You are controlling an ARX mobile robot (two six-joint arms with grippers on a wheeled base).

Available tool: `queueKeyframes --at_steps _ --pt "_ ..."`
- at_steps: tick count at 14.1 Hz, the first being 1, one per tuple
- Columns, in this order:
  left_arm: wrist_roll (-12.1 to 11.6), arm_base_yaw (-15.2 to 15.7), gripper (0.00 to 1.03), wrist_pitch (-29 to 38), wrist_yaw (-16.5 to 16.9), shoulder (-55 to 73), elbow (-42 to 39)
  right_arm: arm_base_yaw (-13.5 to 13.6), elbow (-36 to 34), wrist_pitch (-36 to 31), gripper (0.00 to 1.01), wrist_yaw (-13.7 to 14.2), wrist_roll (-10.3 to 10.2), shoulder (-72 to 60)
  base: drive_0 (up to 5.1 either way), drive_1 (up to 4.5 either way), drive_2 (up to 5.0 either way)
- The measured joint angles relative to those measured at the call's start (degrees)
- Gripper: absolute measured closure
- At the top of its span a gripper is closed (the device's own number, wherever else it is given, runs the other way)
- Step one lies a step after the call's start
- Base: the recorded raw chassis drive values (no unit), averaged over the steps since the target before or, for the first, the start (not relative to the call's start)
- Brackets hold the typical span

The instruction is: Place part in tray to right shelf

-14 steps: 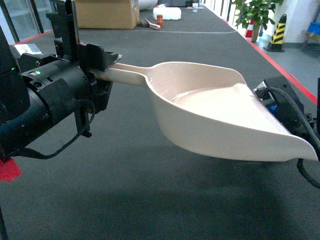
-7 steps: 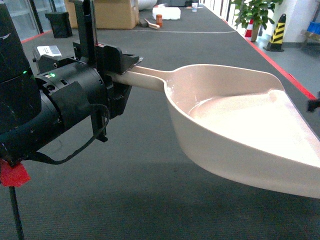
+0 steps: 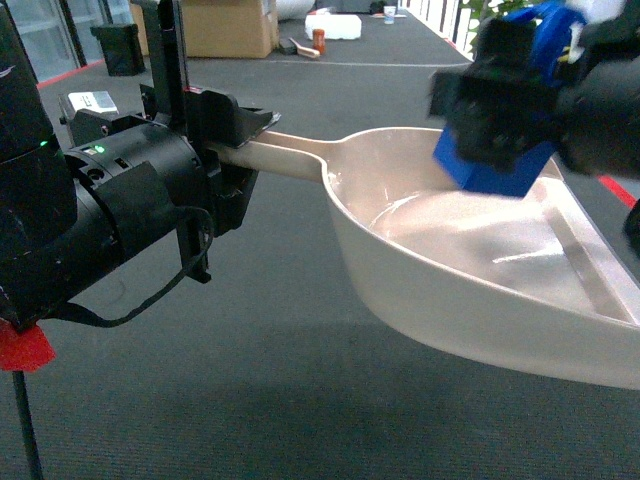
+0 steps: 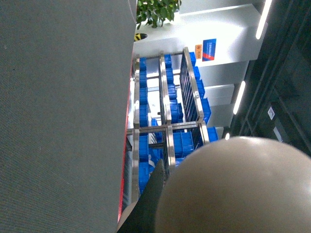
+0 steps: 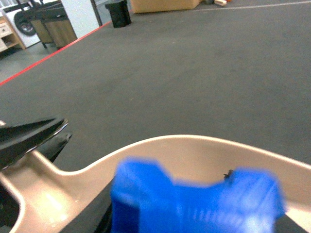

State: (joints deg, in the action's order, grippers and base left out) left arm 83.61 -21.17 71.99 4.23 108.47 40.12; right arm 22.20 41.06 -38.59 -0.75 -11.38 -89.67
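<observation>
Nearest the head camera, the left gripper (image 3: pixel 235 135) has its fingers closed on the long straight handle of the one beige-pink plastic scoop-shaped tray (image 3: pixel 420 265), holding it level above the dark grey table top (image 3: pixel 250 390). Just beyond, the right gripper (image 3: pixel 500 120) carries the one small bright-blue plastic jerrycan-shaped part (image 3: pixel 495 170); its fingers are opening to release the part, which hangs over the tray's bowl, close to the back wall and seemingly not yet touching the bottom. The right wrist view shows the same: the part (image 5: pixel 194 201), blurred, with the tray's rim (image 5: pixel 194 141) curving behind it.

The step in hand looks like loading the part into the tray. The next move calls for finishing letting it go into the tray, while the left arm keeps the tray level.

Farthest off, in the left wrist view, stands one stainless-steel shelf (image 4: pixel 165 107) holding several blue plastic crates (image 4: pixel 182 143), too many and too overlapped to count.
</observation>
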Motion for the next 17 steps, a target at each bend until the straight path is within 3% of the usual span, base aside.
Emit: queueKeyframes --at_steps 1,2,3,6,7,8,9,17 --pt "-0.4 0.0 0.90 -0.1 0.0 0.0 0.0 2.2 0.0 -1.7 0.33 1.4 0.9 -0.3 0.0 0.00 0.0" --pt "-0.1 0.0 0.90 -0.2 0.0 0.0 -0.1 1.9 -0.1 -5.0 0.18 4.0 3.0 2.0 0.0 0.00 0.0" --pt "0.0 0.0 0.90 0.0 -0.2 0.0 -0.1 -0.1 -0.9 -9.1 0.05 7.5 6.2 5.4 0.0 0.00 0.0" --pt "0.0 -0.1 0.90 0.0 -0.1 0.0 -0.1 -9.4 -8.4 -17.0 0.03 19.7 17.4 15.1 0.0 0.00 0.0" --pt "0.0 -0.1 0.90 -0.1 0.0 0.0 -0.1 -12.3 -13.2 -19.8 0.03 21.6 19.5 17.6 0.0 0.00 0.0" --pt "0.0 -0.1 0.90 -0.1 0.0 0.0 -0.1 -14.2 -18.6 -19.5 0.03 21.0 19.5 21.3 0.0 0.00 0.0" --pt "0.0 0.3 0.90 -0.1 -0.3 0.0 -0.1 -14.3 -20.7 -19.3 0.03 20.9 19.5 22.0 0.0 0.00 0.0" --pt "0.0 0.2 0.90 -0.4 -0.2 0.0 -0.1 -13.9 -20.4 -19.5 0.03 20.0 19.5 21.8 0.0 0.00 0.0"
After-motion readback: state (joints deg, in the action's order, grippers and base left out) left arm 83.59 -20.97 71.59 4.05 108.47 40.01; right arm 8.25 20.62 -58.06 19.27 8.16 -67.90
